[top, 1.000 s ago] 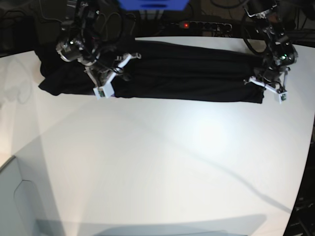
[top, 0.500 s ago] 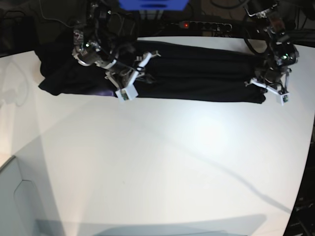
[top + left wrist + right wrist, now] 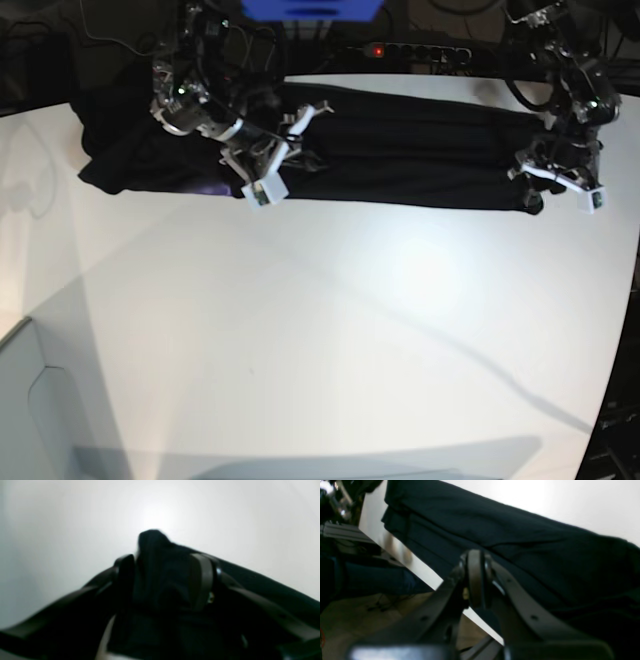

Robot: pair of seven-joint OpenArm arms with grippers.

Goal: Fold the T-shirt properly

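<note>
The black T-shirt (image 3: 400, 150) lies as a long folded band across the far side of the white table (image 3: 330, 330). My left gripper (image 3: 535, 192) is at the band's right end. In the left wrist view it (image 3: 162, 562) is partly open over a bunched lump of the shirt (image 3: 152, 542). My right gripper (image 3: 290, 152) hovers over the band's left part. In the right wrist view its fingertips (image 3: 475, 575) are pressed together, with the shirt (image 3: 520, 542) spread beyond them and no cloth visible between them. The orange label is hidden.
A power strip with a red light (image 3: 378, 50) and a blue object (image 3: 310, 8) sit behind the table's far edge. The table's right edge (image 3: 625, 300) runs close to my left arm. A pale grey panel (image 3: 30, 400) stands at the front left.
My right gripper has travelled rightward along the shirt from its left end. My left gripper has shifted a little to the right and has partly opened.
</note>
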